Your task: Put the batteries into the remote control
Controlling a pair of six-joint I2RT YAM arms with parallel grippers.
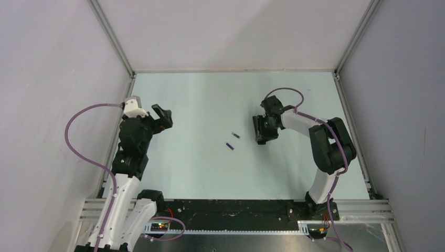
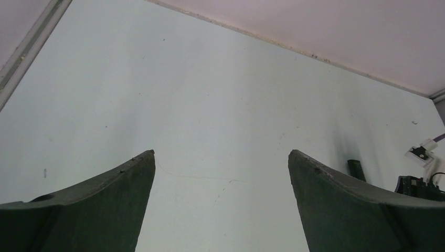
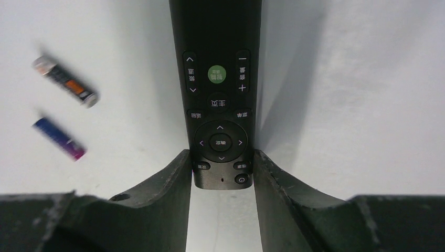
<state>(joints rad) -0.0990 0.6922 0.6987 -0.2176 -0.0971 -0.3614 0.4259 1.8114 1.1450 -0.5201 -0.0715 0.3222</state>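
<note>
The remote control (image 3: pixel 220 79), a slim black bar, is held button-face up just above the pale table, with a green button and a round direction pad showing. My right gripper (image 3: pixel 221 155) is shut on its near end, one finger pressed against each long side. In the top view the right gripper (image 1: pixel 261 135) covers most of the remote control (image 1: pixel 258 126). Two batteries lie just left of it: a dark one with a pale end (image 3: pixel 65 81) (image 1: pixel 236 135) and a blue-purple one (image 3: pixel 57 137) (image 1: pixel 229 146). My left gripper (image 1: pixel 163 118) (image 2: pixel 221 152) hovers open and empty at the far left.
Pale walls with metal frame rails (image 1: pixel 113 39) close in the table on three sides. The right arm's wrist and a white cable connector (image 2: pixel 422 151) show at the right edge of the left wrist view. A purple cable (image 1: pixel 78 142) loops beside the left arm.
</note>
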